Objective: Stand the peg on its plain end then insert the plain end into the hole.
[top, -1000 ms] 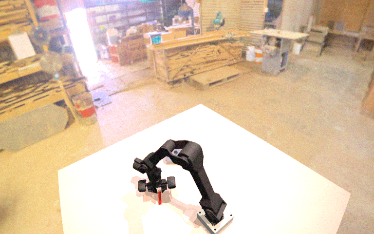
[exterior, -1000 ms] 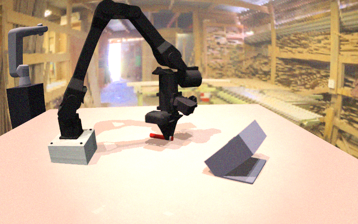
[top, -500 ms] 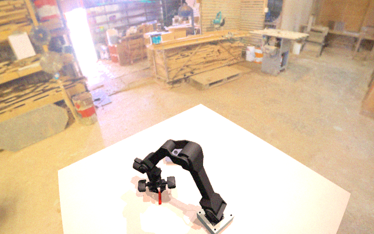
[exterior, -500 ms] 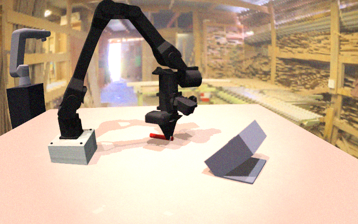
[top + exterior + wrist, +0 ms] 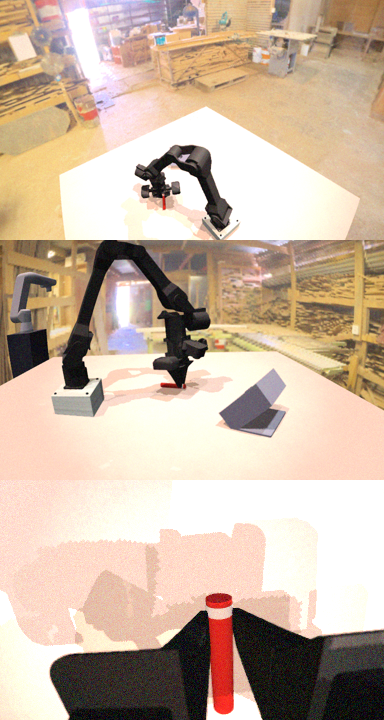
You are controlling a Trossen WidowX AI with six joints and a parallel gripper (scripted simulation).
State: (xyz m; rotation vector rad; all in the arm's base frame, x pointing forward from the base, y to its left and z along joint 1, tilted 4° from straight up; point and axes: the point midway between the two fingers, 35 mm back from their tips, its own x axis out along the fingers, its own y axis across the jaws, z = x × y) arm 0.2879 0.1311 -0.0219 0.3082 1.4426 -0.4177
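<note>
The red peg [image 5: 163, 202] [image 5: 169, 385] [image 5: 221, 655] lies flat on the white table [image 5: 260, 169] [image 5: 169, 446]. Its white band [image 5: 219, 612] is near the end that faces the wrist camera. My gripper [image 5: 163, 195] [image 5: 179, 385] [image 5: 219, 617] points straight down and is shut on the peg, the two black fingers pressing its sides just behind the band. The peg still rests on the table. The grey sloped panel [image 5: 250, 404] stands to the right of the peg in the exterior view; its hole does not show from this side.
The arm's grey base block [image 5: 221, 227] [image 5: 77, 401] stands on the table left of the peg in the exterior view. A dark box with a grey camera post [image 5: 26, 350] stands at the table's far left edge.
</note>
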